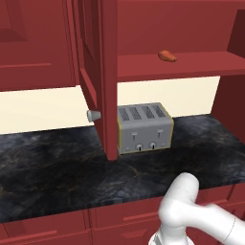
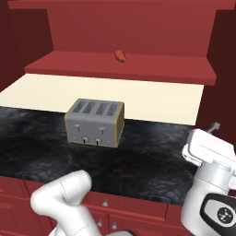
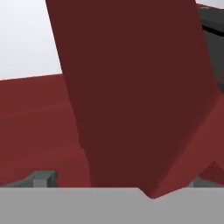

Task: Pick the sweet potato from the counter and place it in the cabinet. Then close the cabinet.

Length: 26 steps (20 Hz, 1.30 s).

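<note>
The sweet potato [image 1: 167,56] [image 2: 120,56], small and orange-red, lies on the red shelf [image 1: 191,64] of the open cabinet, above the toaster. The cabinet's left door [image 1: 108,81] stands open, edge-on, with its grey knob [image 1: 93,115] low on it. In the hand view my gripper [image 3: 124,180] is open, its two dark fingertips [image 3: 42,178] set wide apart and holding nothing. A dark red door panel [image 3: 135,96] stands very close in front of it. My white hand [image 2: 208,154] sits at the far right over the counter [image 2: 152,161].
A silver toaster [image 1: 144,127] [image 2: 94,122] with several slots stands on the dark marbled counter [image 1: 52,167] under the shelf. Red drawer fronts [image 1: 115,220] run below the counter edge. A cream wall [image 2: 152,99] backs the counter.
</note>
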Available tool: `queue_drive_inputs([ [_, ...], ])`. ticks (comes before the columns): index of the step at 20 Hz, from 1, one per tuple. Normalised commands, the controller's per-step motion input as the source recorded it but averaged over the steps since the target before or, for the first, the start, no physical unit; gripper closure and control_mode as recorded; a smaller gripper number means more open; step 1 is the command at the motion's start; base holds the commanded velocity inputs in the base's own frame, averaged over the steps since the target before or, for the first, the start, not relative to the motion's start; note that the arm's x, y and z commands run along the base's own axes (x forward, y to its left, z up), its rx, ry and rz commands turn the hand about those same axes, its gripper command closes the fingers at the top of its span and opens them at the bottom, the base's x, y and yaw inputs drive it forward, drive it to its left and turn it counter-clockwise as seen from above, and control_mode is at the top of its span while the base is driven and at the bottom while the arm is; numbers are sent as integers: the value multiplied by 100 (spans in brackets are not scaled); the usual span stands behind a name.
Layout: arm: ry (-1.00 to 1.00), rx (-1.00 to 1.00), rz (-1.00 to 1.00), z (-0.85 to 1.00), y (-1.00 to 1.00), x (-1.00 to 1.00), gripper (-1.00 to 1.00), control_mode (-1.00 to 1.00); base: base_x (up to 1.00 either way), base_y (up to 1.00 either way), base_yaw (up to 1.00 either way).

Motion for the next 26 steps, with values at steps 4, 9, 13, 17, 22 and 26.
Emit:
queue_drive_inputs([
  [4,0,-81,0,0,100,70,-100,-100,0,0,0],
  [9,0,-83,0,0,100,73,-100,-100,0,0,0],
  [13,0,-81,0,0,100,73,-100,-100,0,0,0],
  [17,0,-79,0,0,100,73,-100,-100,0,0,0],
  [22,0,-75,0,0,100,74,-100,-100,0,0,0],
  [26,0,-74,0,2,100,74,-100,-100,0,0,0],
])
